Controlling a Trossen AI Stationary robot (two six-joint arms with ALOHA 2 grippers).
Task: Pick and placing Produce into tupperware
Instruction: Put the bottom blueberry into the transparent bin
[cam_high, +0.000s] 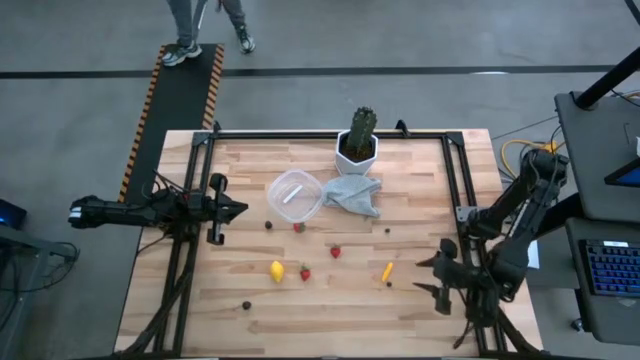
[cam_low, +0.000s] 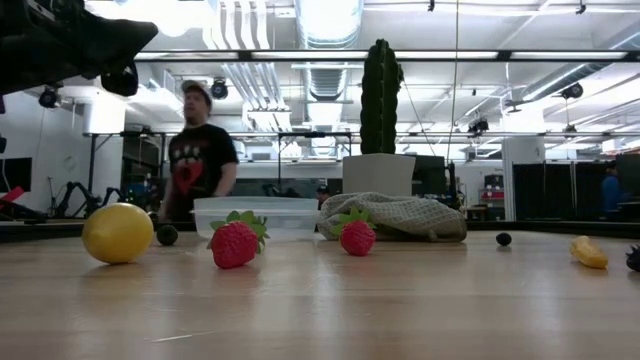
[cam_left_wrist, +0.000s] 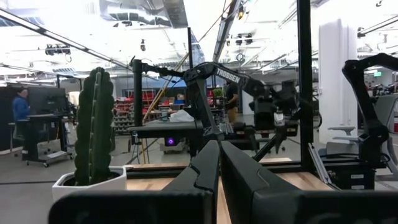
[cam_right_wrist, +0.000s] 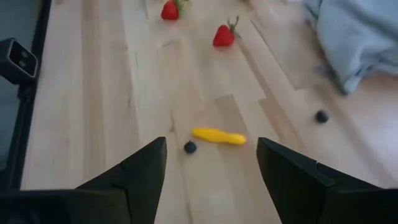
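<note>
The clear round tupperware (cam_high: 294, 194) stands on the table's far middle, with nothing in it that I can see. Loose produce lies on the wood: three strawberries, one of them (cam_high: 335, 251) near the middle, a lemon (cam_high: 276, 270), a yellow carrot-like piece (cam_high: 387, 271) and several small dark balls. My right gripper (cam_high: 432, 275) hovers open at the table's right side, slanting down toward the carrot-like piece (cam_right_wrist: 218, 135) and a dark ball (cam_right_wrist: 189, 147). My left gripper (cam_high: 240, 209) waits shut at the left edge, clear of the tupperware.
A green cactus in a white pot (cam_high: 357, 148) stands at the far edge. A pale blue-grey cloth (cam_high: 355, 192) lies bunched between the pot and the tupperware. Black frame rails (cam_high: 455, 190) run along the table's sides. A person (cam_low: 198, 150) stands beyond the far edge.
</note>
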